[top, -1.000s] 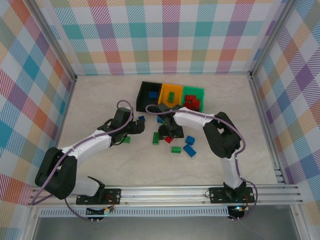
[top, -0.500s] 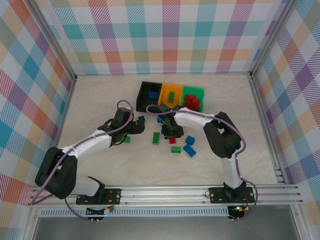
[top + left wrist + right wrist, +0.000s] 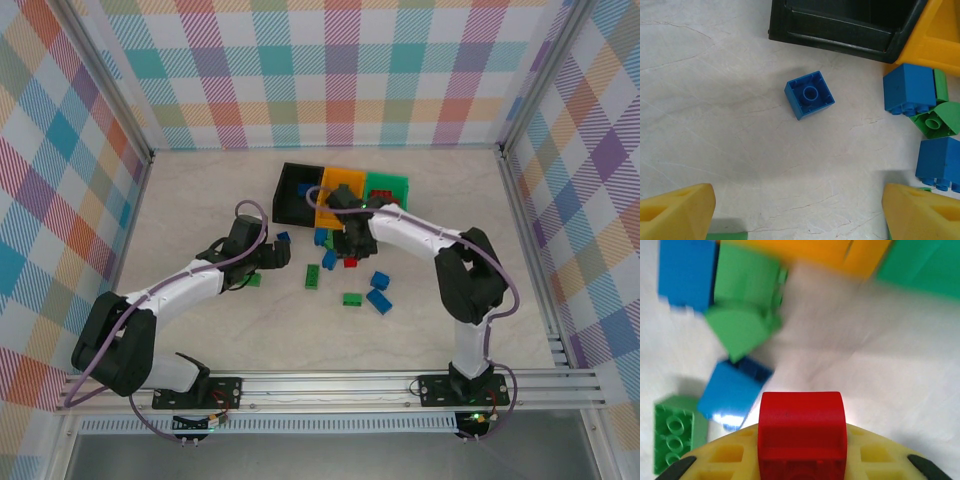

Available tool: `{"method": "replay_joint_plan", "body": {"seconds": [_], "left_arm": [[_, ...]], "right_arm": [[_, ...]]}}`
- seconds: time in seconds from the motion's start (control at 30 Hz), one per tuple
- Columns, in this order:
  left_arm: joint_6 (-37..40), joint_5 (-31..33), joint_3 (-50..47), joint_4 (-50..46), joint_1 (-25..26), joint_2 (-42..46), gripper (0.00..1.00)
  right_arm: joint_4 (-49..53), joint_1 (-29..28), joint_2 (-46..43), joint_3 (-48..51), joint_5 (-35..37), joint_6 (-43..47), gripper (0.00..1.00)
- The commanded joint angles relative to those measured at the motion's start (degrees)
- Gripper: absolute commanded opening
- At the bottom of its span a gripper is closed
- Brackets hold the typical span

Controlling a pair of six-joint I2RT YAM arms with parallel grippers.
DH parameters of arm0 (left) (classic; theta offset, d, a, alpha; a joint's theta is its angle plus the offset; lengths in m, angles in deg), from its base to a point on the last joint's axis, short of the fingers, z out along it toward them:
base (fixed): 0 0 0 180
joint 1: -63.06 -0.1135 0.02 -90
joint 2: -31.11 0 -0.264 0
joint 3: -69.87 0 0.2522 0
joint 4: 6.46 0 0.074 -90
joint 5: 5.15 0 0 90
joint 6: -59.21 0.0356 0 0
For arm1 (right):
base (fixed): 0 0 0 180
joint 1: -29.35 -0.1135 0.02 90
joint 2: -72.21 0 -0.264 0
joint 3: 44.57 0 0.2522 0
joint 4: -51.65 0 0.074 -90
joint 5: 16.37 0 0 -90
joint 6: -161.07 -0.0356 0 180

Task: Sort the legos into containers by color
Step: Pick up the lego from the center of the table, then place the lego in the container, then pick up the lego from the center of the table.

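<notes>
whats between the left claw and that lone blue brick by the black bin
Nothing. In the left wrist view, only bare tabletop lies between the open left claw and the blue brick.

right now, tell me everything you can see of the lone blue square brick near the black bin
The small blue square plastic brick lies flat on the pale marbled table, hollow underside up: a raised rim round one central tube. It looks glossy and whole, turned slightly askew to the black rectangular plastic bin just beyond it. Nothing touches it; other bricks lie apart. The left claw hangs open above it, yellow fingers clear.
</notes>
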Motion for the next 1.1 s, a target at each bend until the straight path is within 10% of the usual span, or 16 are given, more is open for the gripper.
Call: {"method": "replay_joint_plan", "body": {"seconds": [0.0, 0.2, 0.33, 1.07], "left_arm": [[0.7, -0.8, 0.0, 1.2, -0.4, -0.7, 0.86], [0.6, -1.9, 0.3, 1.1, -0.3, -1.2, 0.86], [1.2, -3.7, 0.3, 1.6, -0.3, -1.3, 0.86], [0.0, -10.5, 0.9, 4.1, 0.1, -5.2, 0.85]], "right_arm": [[0.3, 5.2, -0.9, -4.6, 1.5, 4.7, 0.23], [-1.2, 12.7, 5.7, -13.3, 4.5, 8.8, 0.30], [0.7, 12.6, 8.8, -17.4, 4.1, 10.1, 0.64], [4.5, -1.3, -14.0, 19.2, 7.1, 2.4, 0.71]]}}
